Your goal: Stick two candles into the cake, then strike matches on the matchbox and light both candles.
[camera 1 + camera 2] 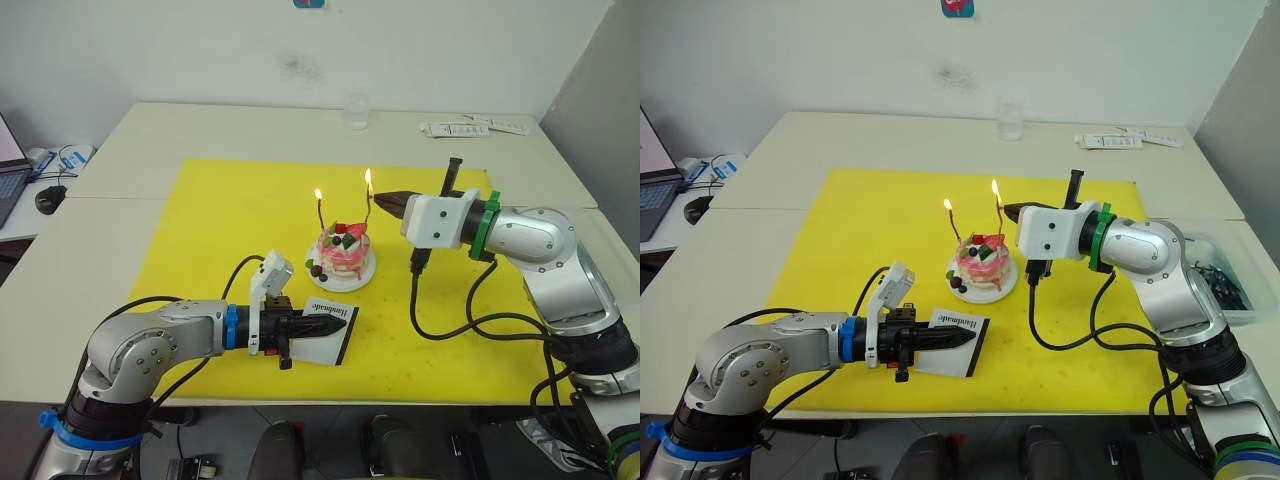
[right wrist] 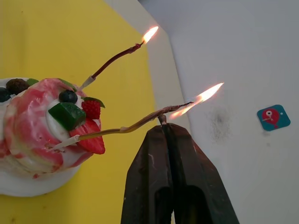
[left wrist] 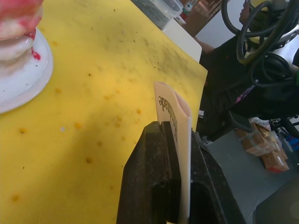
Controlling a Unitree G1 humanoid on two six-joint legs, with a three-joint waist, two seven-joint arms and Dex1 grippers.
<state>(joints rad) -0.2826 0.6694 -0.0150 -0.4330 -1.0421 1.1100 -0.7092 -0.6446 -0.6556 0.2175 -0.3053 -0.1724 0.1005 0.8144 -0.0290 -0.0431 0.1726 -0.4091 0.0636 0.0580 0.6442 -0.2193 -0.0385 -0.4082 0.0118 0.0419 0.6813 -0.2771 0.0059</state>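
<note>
We count two candles burning in the one cake. Our right gripper pinches one match at the right candle's flame; our left gripper clamps the matchbox nearer.

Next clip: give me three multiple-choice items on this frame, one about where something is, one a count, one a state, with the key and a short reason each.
1. Where is the matchbox?
A. Under the cake's plate
B. Clamped in the left hand near the mat's front edge
C. By the glass at the far side

2. How many candles in the cake carry a flame?
A. None
B. One
C. Two

3. What is the right hand doing?
A. Closed on a match at a candle tip
B. Open above the matchbox
C. Gripping the plate

Key: 1 B, its fingers pinch the white box; 2 C, both tips burn; 3 A, the fingers meet around the stick beside the flame.
</note>
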